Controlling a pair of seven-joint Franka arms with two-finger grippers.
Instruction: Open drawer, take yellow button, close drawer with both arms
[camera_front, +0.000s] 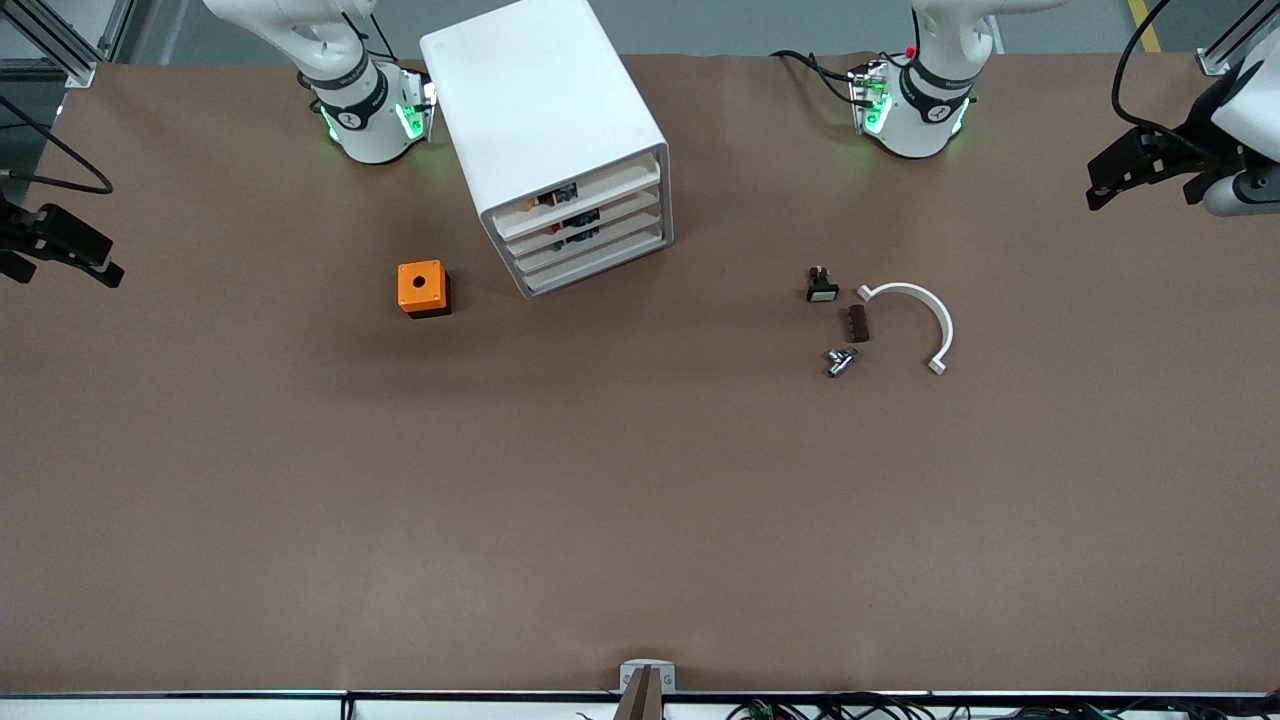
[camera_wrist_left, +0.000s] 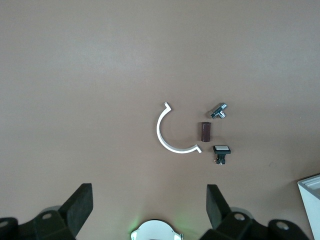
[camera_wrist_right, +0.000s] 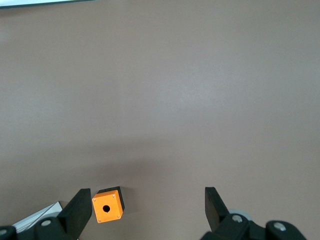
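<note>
The white cabinet (camera_front: 545, 120) stands between the two arm bases, its four drawer fronts turned toward the front camera. The top drawer (camera_front: 600, 190) sits flush with the three below it. A small black-and-blue part with an orange bit, the button (camera_front: 553, 197), shows in the gap above that drawer's front. My left gripper (camera_front: 1145, 195) hangs open and empty over the left arm's end of the table, and its wrist view (camera_wrist_left: 148, 207) shows four small things lying on the table. My right gripper (camera_front: 65, 275) hangs open and empty over the right arm's end (camera_wrist_right: 146, 210).
An orange cube with a hole (camera_front: 423, 288) sits beside the cabinet toward the right arm's end. Toward the left arm's end lie a black part with a white face (camera_front: 822, 287), a brown block (camera_front: 856, 323), a metal fitting (camera_front: 840, 361) and a white curved clamp (camera_front: 915, 315).
</note>
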